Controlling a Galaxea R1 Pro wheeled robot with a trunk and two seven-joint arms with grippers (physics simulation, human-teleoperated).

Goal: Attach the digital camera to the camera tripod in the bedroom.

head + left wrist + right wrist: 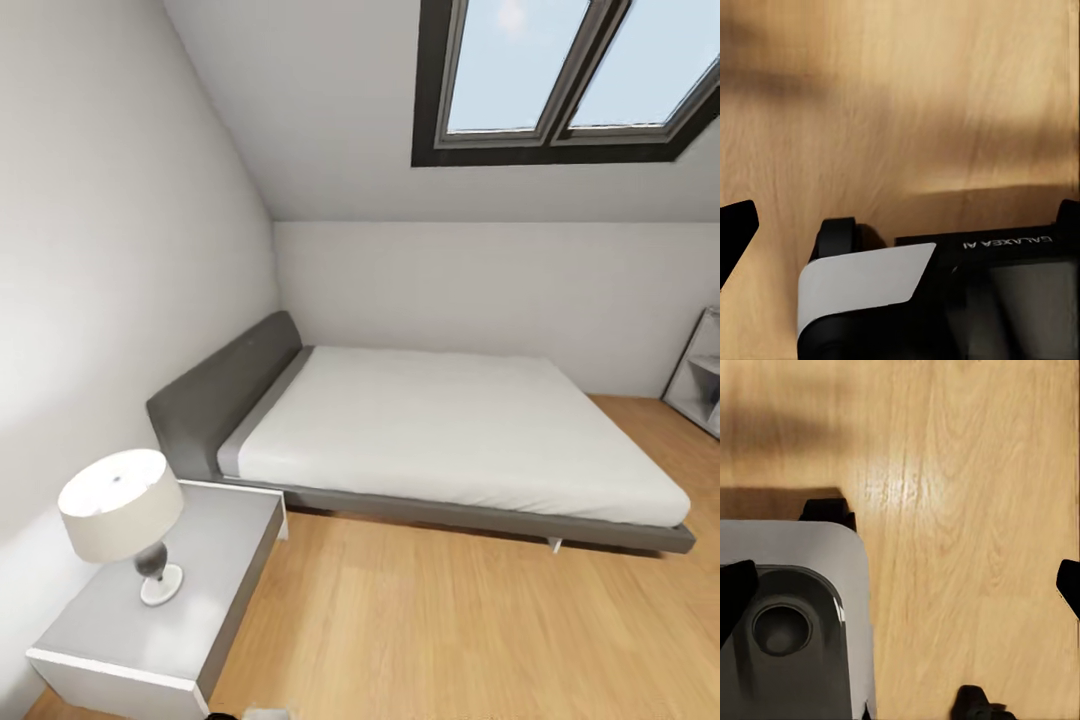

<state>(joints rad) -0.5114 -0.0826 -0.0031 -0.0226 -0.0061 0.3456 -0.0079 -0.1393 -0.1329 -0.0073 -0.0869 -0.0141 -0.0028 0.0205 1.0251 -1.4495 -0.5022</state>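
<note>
Wood flooring (420, 620), light in tone, runs across the bedroom under white walls and a sloped ceiling with a dark-framed skylight (560, 90). Grey bed (230, 400) with white mattress (450, 430) stands in the far corner, headboard against the left wall. White nightstand (220, 560) sits just beside the bed at the near left and bears one table lamp (125, 515) with a cream drum shade and a dark stem on a white round foot. White shelf unit (700, 385), partly cut off, stands at the right edge against the far wall; its compartments cannot be read. Left wrist view: wood floor (900, 97) below, with the robot's black-and-white base (937, 300) marked GALAXEA AI, and one black fingertip (735, 229) at each side edge. Right wrist view: floor, grey base housing (795, 622), dark fingertips (1069, 585) at opposite edges, so the right gripper stands apart. Left gripper stands apart too.
</note>
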